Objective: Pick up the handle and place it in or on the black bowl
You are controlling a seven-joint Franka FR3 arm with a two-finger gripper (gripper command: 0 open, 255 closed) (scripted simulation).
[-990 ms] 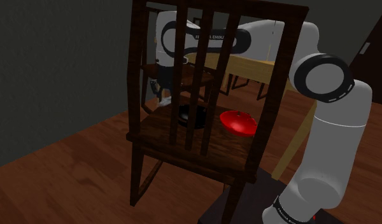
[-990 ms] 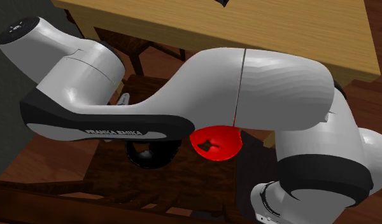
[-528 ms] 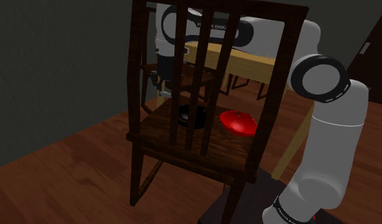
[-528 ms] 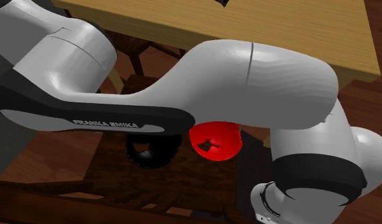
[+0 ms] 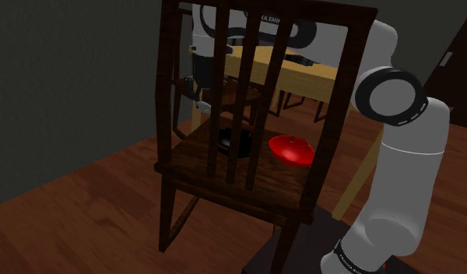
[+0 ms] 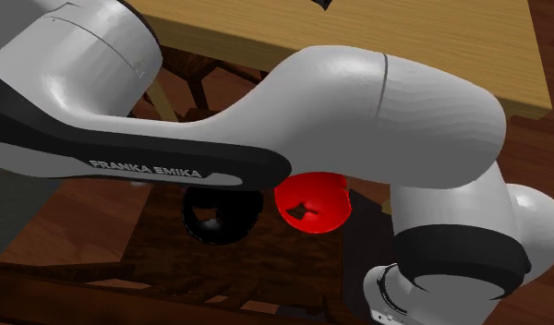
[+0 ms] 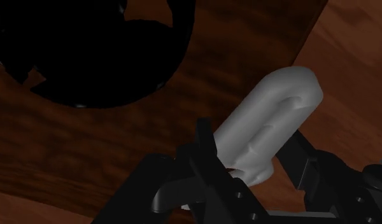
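My gripper (image 7: 253,151) is shut on a pale grey, rounded handle (image 7: 272,114), which sticks out past the fingertips. In the wrist view the black bowl (image 7: 107,51) lies beyond and to one side of the handle, on a dark wooden chair seat (image 7: 88,153). From the shoulder view, the gripper (image 5: 198,95) hangs above the seat's far left part, behind the chair's back slats, with the black bowl (image 5: 228,142) below and to its right. In the second exterior view, the black bowl (image 6: 215,217) is partly hidden by the arm.
A red bowl (image 5: 291,149) (image 6: 310,205) sits on the seat right of the black bowl. The chair's tall slatted back (image 5: 255,86) stands between the shoulder camera and the gripper. A light wooden table (image 5: 302,74) (image 6: 404,46) stands just behind the chair.
The arm has risen, lifting the gripper and the handle higher above the chair seat. Both bowls have stayed where they were.
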